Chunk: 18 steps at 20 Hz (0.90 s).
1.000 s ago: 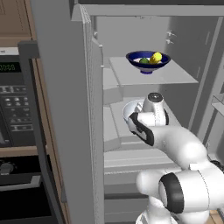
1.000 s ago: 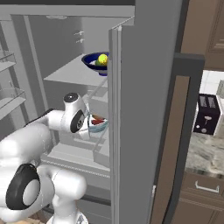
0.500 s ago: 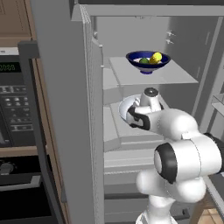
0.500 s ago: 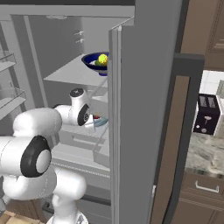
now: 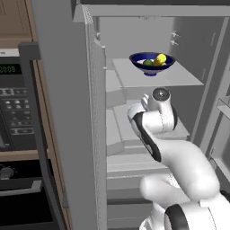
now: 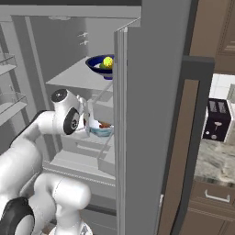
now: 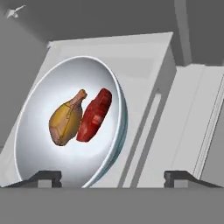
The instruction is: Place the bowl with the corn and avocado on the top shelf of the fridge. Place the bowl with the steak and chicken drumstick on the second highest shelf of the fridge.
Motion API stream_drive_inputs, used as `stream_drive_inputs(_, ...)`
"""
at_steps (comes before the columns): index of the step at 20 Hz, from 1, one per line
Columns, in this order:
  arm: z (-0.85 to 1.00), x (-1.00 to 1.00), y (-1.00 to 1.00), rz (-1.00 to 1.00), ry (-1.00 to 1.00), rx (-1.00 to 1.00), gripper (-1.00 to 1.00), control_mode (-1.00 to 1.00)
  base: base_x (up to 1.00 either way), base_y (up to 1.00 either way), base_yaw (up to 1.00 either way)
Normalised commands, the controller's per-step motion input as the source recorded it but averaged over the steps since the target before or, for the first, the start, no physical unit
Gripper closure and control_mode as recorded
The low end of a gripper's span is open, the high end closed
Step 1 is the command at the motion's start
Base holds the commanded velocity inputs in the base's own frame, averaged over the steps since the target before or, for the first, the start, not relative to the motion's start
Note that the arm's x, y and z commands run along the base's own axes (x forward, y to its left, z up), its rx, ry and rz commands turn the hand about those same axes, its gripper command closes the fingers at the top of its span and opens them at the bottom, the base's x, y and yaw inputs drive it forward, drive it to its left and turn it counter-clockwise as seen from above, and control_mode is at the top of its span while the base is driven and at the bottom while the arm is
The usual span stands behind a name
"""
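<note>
The fridge (image 5: 67, 112) stands open. On its top shelf (image 5: 152, 80) sits the dark blue bowl (image 5: 152, 64) with the yellow corn (image 5: 160, 58) and green avocado (image 5: 148, 62). The pale blue-white bowl (image 7: 52, 87) rests on the second highest shelf (image 7: 144, 57), holding the chicken drumstick (image 7: 65, 122) and the steak (image 7: 94, 116). My gripper (image 7: 113, 178) is open just in front of this bowl, with its near rim between the wide-apart fingertips (image 7: 48, 177). From the right base view my gripper (image 6: 89, 123) is right beside the bowl (image 6: 102, 129).
The fridge doors (image 6: 142, 114) flank my arm on both sides, with door bins (image 6: 9, 101) at the left. A black wall oven (image 5: 13, 112) stands left of the fridge. A toaster (image 6: 215, 120) sits on the counter (image 6: 215, 160) at the right.
The gripper was shut on the pale bowl's rim and has now opened and let it go. The bowl stays on the second highest shelf; my arm's elbow has swung lower.
</note>
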Motion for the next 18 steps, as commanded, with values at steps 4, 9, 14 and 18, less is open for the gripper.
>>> stream_drive_inputs(4, 1.00, -1.00, 0.11, -0.05, -0.30, -0.05, -1.00, -1.00, 0.00, 0.00, 0.00)
stream_drive_inputs(9, 1.00, -1.00, 0.13, -0.06, -0.27, -0.01, -1.00, -1.00, 0.00, 0.00, 0.00)
stream_drive_inputs(14, 1.00, -1.00, 0.07, -0.08, -0.24, 0.00, -1.00, -1.00, 0.00, 0.00, 0.00)
stream_drive_inputs(18, 0.87, -1.00, -0.13, -0.05, -0.13, 0.05, -1.00, -1.00, 0.00, 0.00, 0.00)
